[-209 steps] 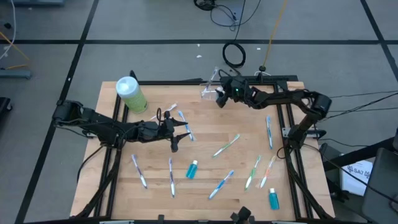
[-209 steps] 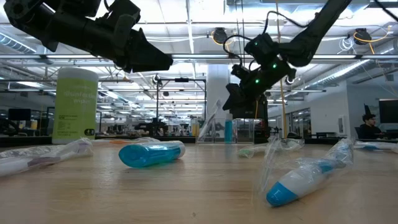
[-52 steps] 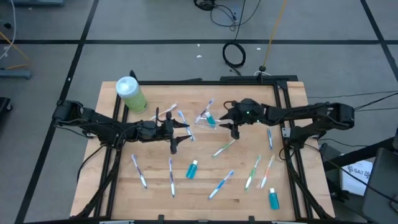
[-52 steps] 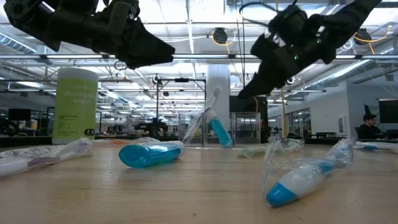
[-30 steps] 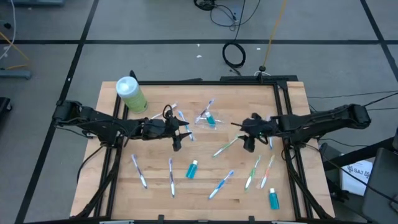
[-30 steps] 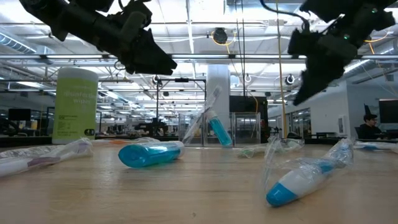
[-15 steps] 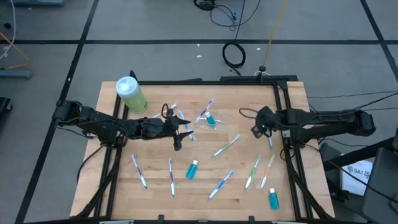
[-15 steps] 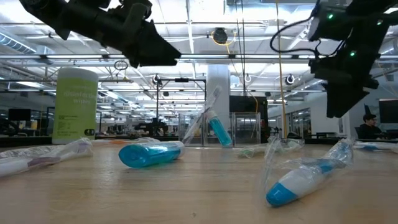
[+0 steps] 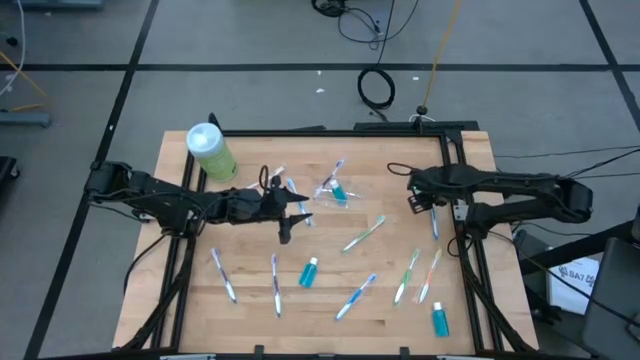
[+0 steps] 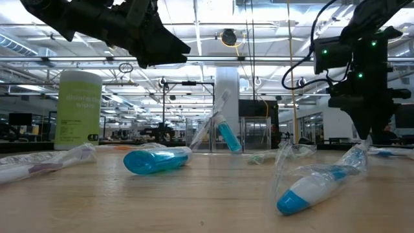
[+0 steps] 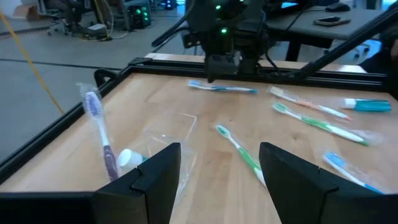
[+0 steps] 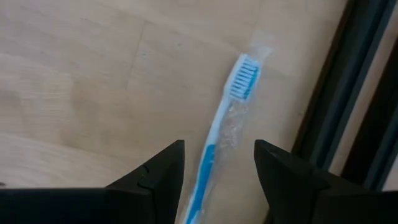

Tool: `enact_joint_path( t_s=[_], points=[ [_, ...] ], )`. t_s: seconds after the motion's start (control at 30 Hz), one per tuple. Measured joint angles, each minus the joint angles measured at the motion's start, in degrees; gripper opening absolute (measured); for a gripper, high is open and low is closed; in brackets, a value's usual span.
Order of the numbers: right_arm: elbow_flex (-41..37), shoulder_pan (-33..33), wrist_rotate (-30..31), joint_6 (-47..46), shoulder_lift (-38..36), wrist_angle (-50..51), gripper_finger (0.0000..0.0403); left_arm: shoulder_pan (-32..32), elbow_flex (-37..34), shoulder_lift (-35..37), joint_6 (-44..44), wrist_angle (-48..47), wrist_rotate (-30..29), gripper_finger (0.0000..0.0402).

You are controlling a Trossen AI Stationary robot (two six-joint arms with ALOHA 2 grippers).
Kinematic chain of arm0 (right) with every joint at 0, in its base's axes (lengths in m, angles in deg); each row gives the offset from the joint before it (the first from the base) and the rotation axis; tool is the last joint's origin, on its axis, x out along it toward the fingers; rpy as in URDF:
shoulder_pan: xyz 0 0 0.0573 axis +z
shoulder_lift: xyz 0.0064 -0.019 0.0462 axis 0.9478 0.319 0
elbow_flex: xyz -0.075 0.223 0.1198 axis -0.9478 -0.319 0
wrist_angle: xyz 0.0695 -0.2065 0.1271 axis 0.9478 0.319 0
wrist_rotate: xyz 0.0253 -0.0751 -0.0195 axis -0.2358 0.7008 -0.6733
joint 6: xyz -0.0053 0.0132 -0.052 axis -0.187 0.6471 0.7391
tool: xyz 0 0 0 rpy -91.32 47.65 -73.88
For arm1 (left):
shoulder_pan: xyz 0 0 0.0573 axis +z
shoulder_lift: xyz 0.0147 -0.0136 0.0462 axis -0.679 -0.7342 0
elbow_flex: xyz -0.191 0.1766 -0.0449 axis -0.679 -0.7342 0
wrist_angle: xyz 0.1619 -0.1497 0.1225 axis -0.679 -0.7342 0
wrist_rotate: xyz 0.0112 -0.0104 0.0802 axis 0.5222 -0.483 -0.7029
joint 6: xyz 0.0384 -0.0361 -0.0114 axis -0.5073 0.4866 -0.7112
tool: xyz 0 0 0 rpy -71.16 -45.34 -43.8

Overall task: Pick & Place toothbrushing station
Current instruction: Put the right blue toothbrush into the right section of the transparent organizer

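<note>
A clear plastic cup point(image 9: 332, 188) stands mid-table with a toothbrush and a teal tube leaning in it; the left wrist view shows the cup point(image 11: 166, 140) close ahead. My left gripper point(image 9: 291, 217) hovers open just left of the cup, nothing between its fingers point(image 11: 219, 149). My right gripper point(image 9: 415, 200) hangs open near the table's right rail and points down. A blue toothbrush point(image 12: 219, 127) in a clear wrapper lies flat on the wood under the gap between its fingers. Other toothbrushes point(image 9: 363, 235) and teal tubes point(image 9: 308, 271) lie scattered on the table.
A large green canister with a white lid point(image 9: 211, 150) stands at the far left. Black frame rails point(image 9: 452, 200) run along the table's edges, one close beside the blue toothbrush point(image 9: 433, 218). Wrapped toothbrushes point(image 9: 405, 277) and a tube point(image 9: 439, 320) lie near the front right.
My right gripper has swung from mid-table toward the right rail, sunk a little, and rolled and tipped over until it points down over the blue toothbrush. My left gripper has stayed in place, its fingers tipping up slightly. The clear cup has moved from near the far rail to mid-table.
</note>
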Motion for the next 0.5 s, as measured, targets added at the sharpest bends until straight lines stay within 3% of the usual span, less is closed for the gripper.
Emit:
enact_joint_path(
  t_s=[0.23, 0.33, 0.5],
  points=[
    [-2.11, -0.12, -1.6, -2.42, 3.93, -1.31, 0.0185, -0.05, 0.0, 0.0, 0.09, -0.02, 1.68, 0.0223],
    [-5.09, -0.64, -4.93, -2.22, 4.09, -5.31, 0.0185, -0.09, 0.0, 0.0, 0.65, -0.09, 2.07, 0.0223],
    [-8.83, -0.68, -5.08, -1.21, 3.91, -10.33, 0.0185, -0.11, 0.0, 0.0, 0.74, -0.42, 2.13, 0.0223]
  ],
)
